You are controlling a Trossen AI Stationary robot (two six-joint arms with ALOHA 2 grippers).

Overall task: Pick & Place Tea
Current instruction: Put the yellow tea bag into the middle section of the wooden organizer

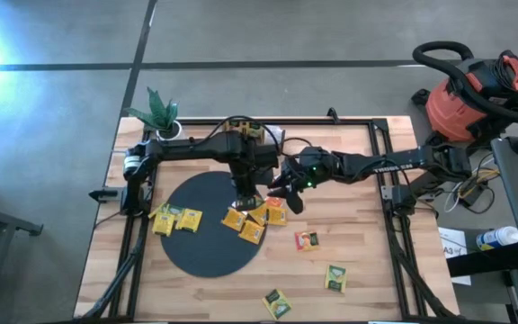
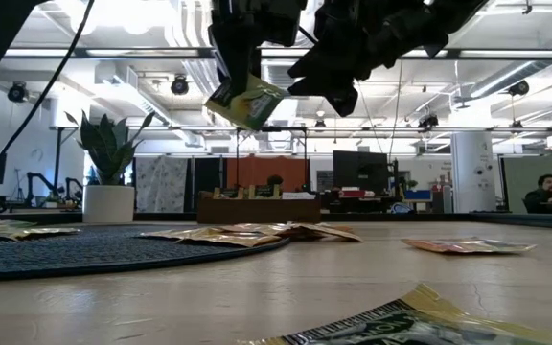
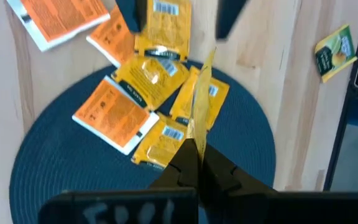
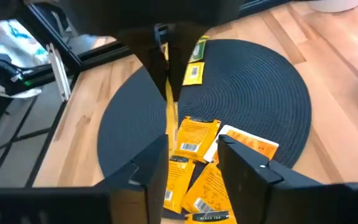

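My left gripper (image 1: 244, 191) hangs over the right part of the black round mat (image 1: 196, 247), shut on one yellow tea packet (image 2: 245, 103). The left wrist view shows this packet edge-on (image 3: 199, 93). My right gripper (image 1: 286, 194) is open just right of it, and its fingers (image 4: 247, 165) touch nothing. Several yellow and orange tea packets (image 1: 254, 219) lie flat in a heap on the mat's right edge. At least three more (image 1: 176, 219) lie at its left edge. My left gripper pinches the packet's upper edge (image 3: 197, 132) between its two shut fingers. The fingers come from above, pointing steeply down. The packet hangs below them, tilted, clear of the mat and of the heap.
Loose packets lie on the bare wood right of the mat (image 1: 307, 240), (image 1: 334, 278) and near the front edge (image 1: 277, 303). A potted plant (image 1: 162, 115) stands at the far left corner. A red shop vacuum (image 1: 470, 94) stands on the floor beyond the table's right edge.
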